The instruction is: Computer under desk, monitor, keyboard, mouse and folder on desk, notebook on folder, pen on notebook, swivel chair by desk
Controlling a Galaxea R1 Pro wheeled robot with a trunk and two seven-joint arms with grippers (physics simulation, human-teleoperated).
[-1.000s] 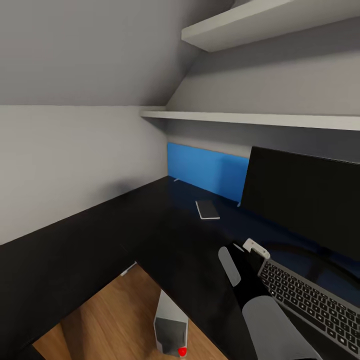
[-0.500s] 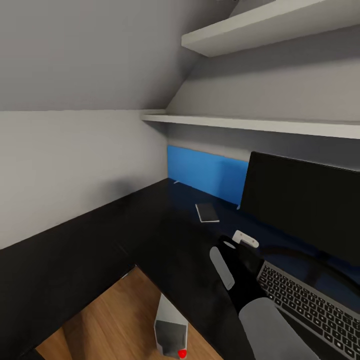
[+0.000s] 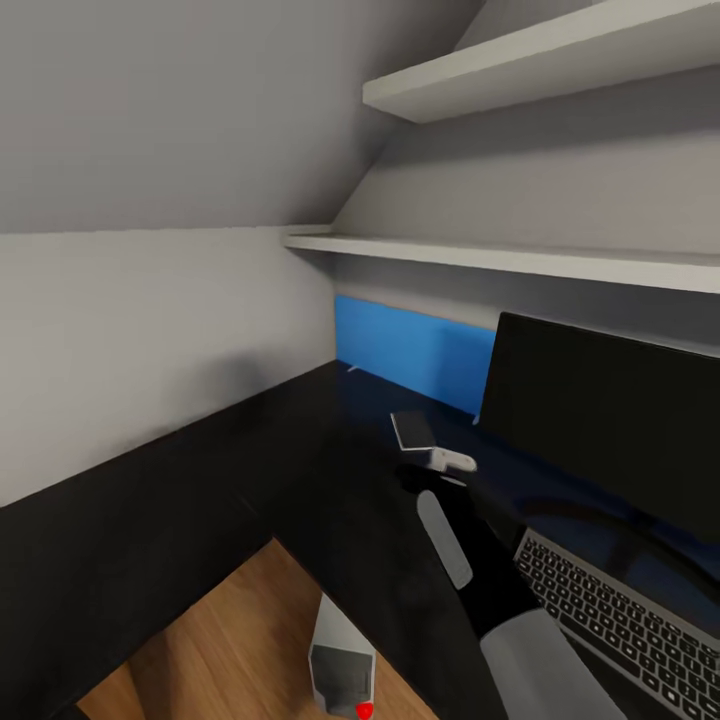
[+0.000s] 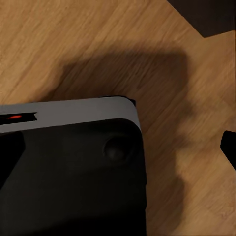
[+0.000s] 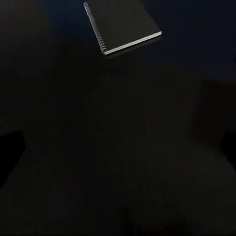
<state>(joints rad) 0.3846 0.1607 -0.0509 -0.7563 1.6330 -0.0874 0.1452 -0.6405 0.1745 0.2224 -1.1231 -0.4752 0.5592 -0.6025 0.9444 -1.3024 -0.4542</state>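
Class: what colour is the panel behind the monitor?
Blue panel; the head view shows it best, beside the monitor.

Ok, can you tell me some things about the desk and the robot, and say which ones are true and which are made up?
1. The notebook lies flat on the black desk. True.
2. The monitor is switched on and shows a colourful picture. False: its screen is black.
3. The keyboard sits in front of the monitor. True.
4. The right arm reaches out over the desk toward the notebook. True.
5. The notebook has a pen on top of it. False: nothing lies on its cover in the right wrist view.
6. The floor is grey carpet. False: it is wood.
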